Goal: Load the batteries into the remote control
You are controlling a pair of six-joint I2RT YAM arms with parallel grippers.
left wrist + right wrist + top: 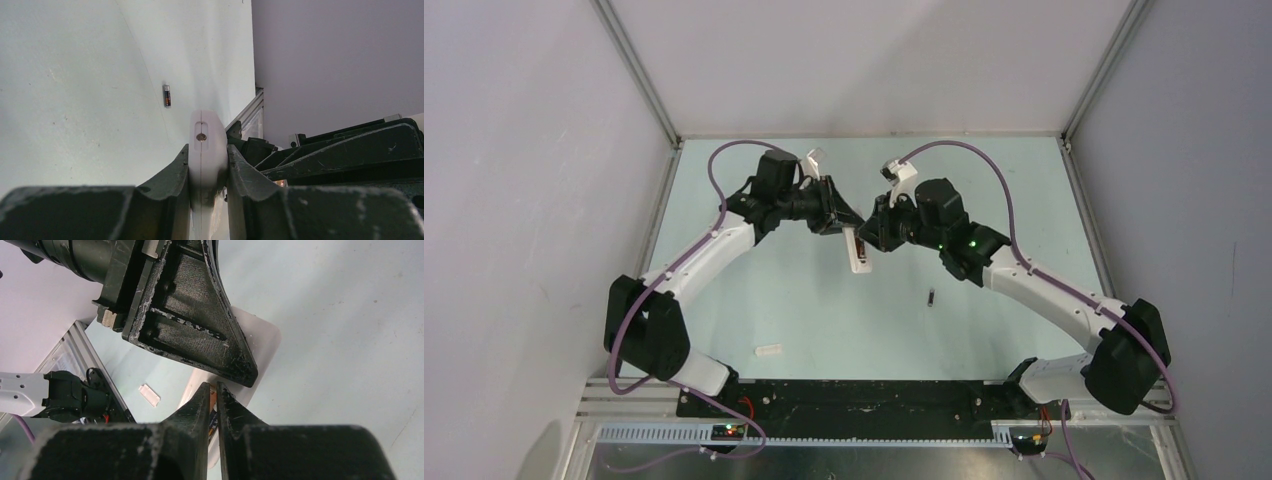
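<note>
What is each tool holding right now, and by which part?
Left tool clamps the remote control by one end. Right tool is nearly closed over it; whether it holds anything cannot be told.

The slim white plastic remote control is at mid-table, clamped between the fingers of the left gripper, with the right gripper just beside it on the right; a small dark cylindrical battery lies on the pale flat table, nearer and to the right. A small flat white cover strip lies well apart from them, near and left.
</note>
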